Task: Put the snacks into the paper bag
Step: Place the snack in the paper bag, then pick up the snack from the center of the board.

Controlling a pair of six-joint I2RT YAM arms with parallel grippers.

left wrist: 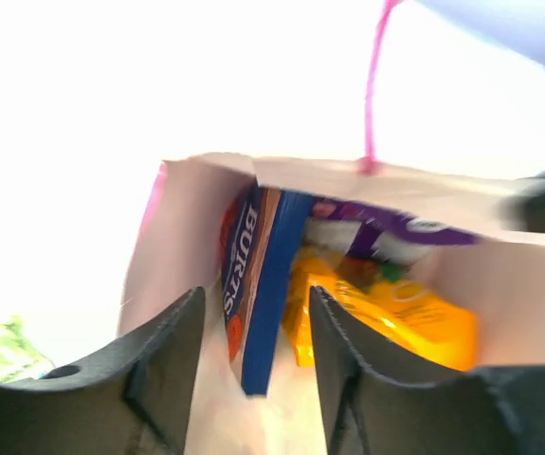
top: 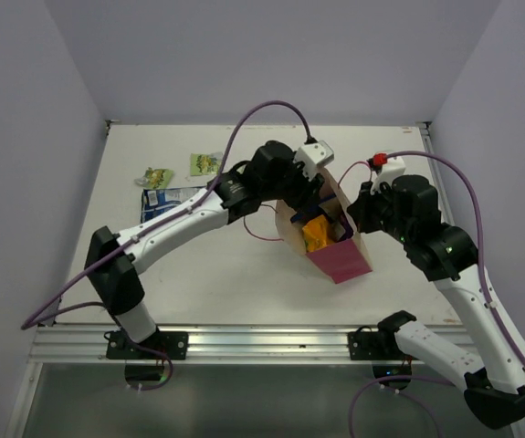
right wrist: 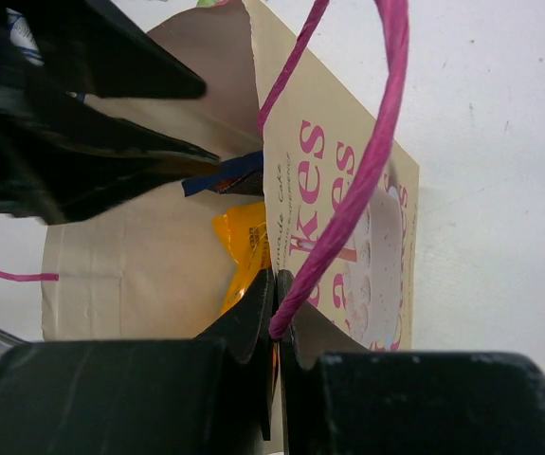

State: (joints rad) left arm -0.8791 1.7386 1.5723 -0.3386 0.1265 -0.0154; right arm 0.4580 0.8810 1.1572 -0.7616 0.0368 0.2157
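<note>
Loading in hand: left gripper (left wrist: 255,294), jaws apart, over dark blue flat packet (left wrist: 267,237) in cream paper bag (right wrist: 139,270); right gripper (right wrist: 277,284) jaws pinch bag rim; next, fetch far-left green packets (top: 205,162).

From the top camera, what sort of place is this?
Probably a lab robot cell: white table boxed in by plain walls, aluminium rail along its near edge, purple cables looping above.

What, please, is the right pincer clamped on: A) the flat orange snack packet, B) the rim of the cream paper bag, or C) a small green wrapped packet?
B: the right pincer is closed on the rim of the cream paper bag.
</note>
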